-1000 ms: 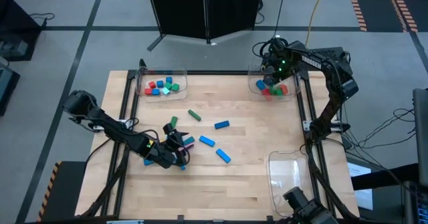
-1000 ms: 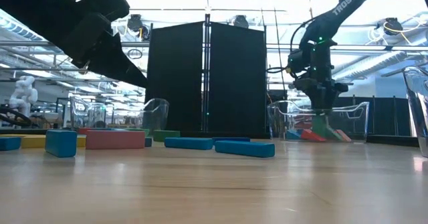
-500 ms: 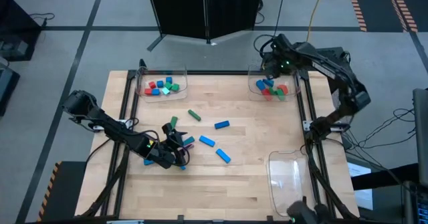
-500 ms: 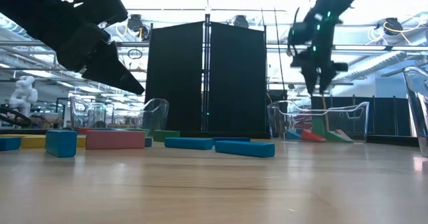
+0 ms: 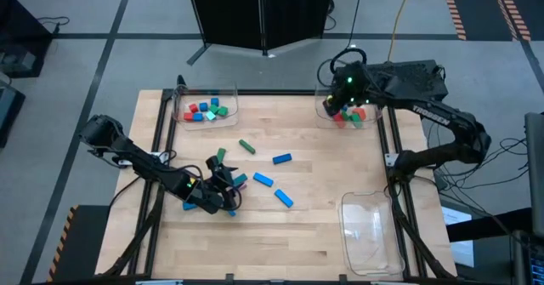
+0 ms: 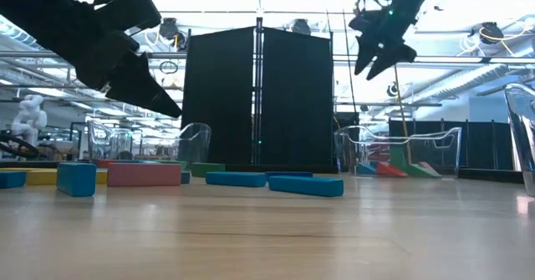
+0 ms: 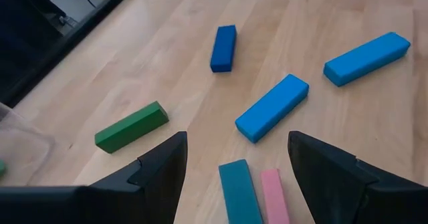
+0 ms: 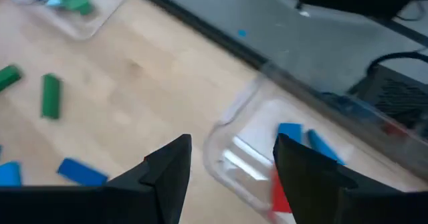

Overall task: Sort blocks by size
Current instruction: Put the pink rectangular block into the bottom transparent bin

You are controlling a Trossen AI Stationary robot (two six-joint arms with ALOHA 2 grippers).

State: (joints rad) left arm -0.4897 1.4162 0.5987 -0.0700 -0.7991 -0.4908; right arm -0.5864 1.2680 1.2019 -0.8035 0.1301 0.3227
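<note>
The blocks lie in three groups. Loose on the middle of the table (image 5: pixel 314 225) are three blue bars (image 5: pixel 281 158), (image 5: pixel 263 179), (image 5: pixel 283 197) and two green ones (image 5: pixel 246 146), (image 5: pixel 220 155), with a teal bar (image 7: pixel 239 187) and a pink bar (image 7: pixel 273 192) side by side just ahead of the left gripper (image 5: pixel 228 183). More small blocks fill the far-left tray (image 5: pixel 184 106), and blue, green and red ones sit in the far-right tray (image 5: pixel 323 113).

Since a second ago the right gripper (image 5: pixel 342 91) has risen out of the far-right tray: then it hung low among those blocks, now it is high above the tray, tilted, jaws spread and empty. The right arm's elbow has swung out to the right. The left gripper has barely shifted, hovering low over the near-left cluster with jaws spread, pinching nothing. The loose bars have not moved.

A third clear tray (image 5: pixel 371 202) stands at the near right, nothing visible in it. A black panel (image 6: pixel 259 96) stands beyond the far edge of the table.
</note>
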